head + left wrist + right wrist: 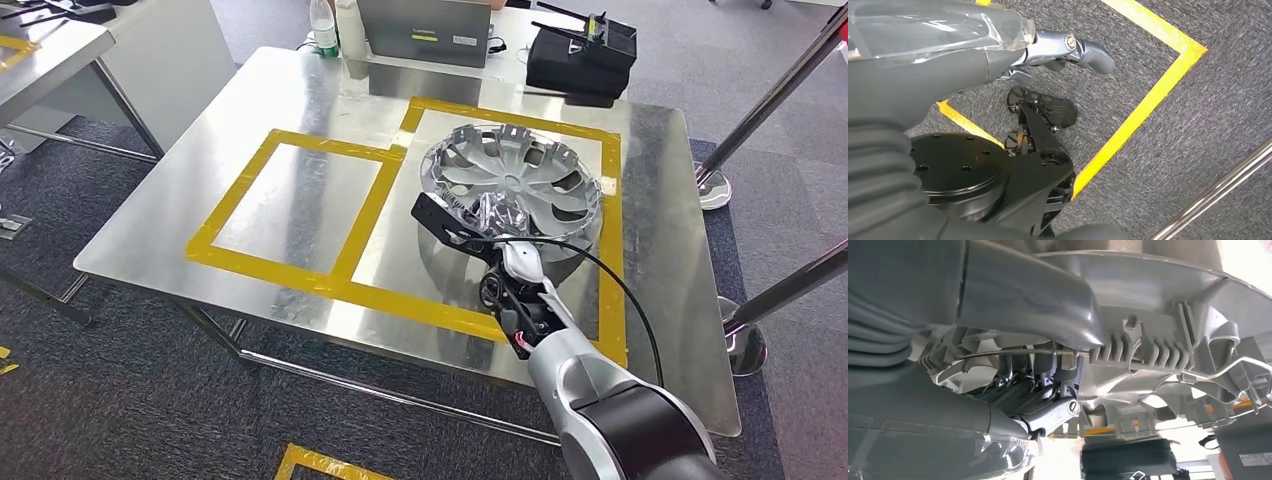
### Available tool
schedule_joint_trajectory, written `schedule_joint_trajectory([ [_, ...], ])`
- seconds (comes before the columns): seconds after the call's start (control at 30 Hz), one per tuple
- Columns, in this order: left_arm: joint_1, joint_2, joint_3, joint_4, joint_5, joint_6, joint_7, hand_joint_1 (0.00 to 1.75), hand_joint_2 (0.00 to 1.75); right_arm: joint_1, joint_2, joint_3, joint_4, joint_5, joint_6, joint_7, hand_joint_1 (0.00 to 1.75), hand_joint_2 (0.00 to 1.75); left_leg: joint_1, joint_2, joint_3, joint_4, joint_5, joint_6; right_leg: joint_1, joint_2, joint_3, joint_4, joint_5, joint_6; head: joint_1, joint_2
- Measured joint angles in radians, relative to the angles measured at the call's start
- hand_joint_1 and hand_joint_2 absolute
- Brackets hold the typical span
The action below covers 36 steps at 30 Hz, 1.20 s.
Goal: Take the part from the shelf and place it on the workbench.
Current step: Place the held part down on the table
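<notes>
The part is a silver wheel cover, tilted over the right-hand yellow-taped square of the metal workbench. My right hand grips its near rim from the front and holds that edge up. I cannot tell whether the far rim touches the table. In the right wrist view the cover's ribbed underside lies against my palm, with dark fingers hooked through an opening in it. My left hand hangs over grey carpet, thumb stretched out, holding nothing.
A second taped square lies to the left of the cover. At the table's far edge stand a grey laptop, a black case and a bottle. Stanchion posts with round bases stand to the right. Yellow tape marks the floor.
</notes>
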Motion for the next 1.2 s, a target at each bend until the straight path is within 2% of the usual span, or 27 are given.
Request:
schedule_joint_trajectory([
  [0.03,0.000,0.000,0.000,0.000,0.001,0.000,-0.001,0.00,0.00,0.000,0.000,-0.002,0.000,0.004,0.000,0.002,0.00,0.00,0.000,0.000,0.000,0.000,0.000,0.000,0.000,0.000,0.000,0.000,0.000,0.000,0.000,0.000],
  [0.7,0.001,-0.001,0.001,0.000,0.008,-0.008,-0.006,0.00,0.00,-0.001,0.002,-0.028,0.000,0.003,-0.008,-0.006,0.00,0.00,0.000,0.000,0.001,0.000,0.000,0.000,0.000,0.000,0.001,0.000,0.000,0.000,0.000,0.000],
  [0.8,0.001,-0.001,0.001,0.000,0.010,-0.008,-0.012,0.00,0.00,-0.001,0.008,-0.055,-0.004,-0.042,-0.051,-0.079,0.00,0.00,0.000,0.000,0.001,0.000,0.000,0.000,0.000,0.000,0.001,0.000,0.000,0.000,0.000,0.000],
  [1.0,0.005,-0.002,0.005,0.000,0.012,-0.005,-0.018,0.00,0.00,-0.021,0.035,-0.173,-0.057,-0.171,-0.193,-0.287,0.00,0.00,0.000,0.000,0.001,0.000,0.000,0.000,0.000,0.000,0.001,0.000,0.000,0.000,0.000,0.000],
  [1.2,0.005,-0.003,0.014,0.000,0.015,-0.002,-0.021,0.00,0.00,-0.045,0.064,-0.246,-0.194,-0.225,-0.218,-0.399,0.00,0.00,0.000,0.000,0.002,0.000,0.000,0.000,0.000,0.000,0.002,0.000,0.000,0.000,0.000,0.000],
])
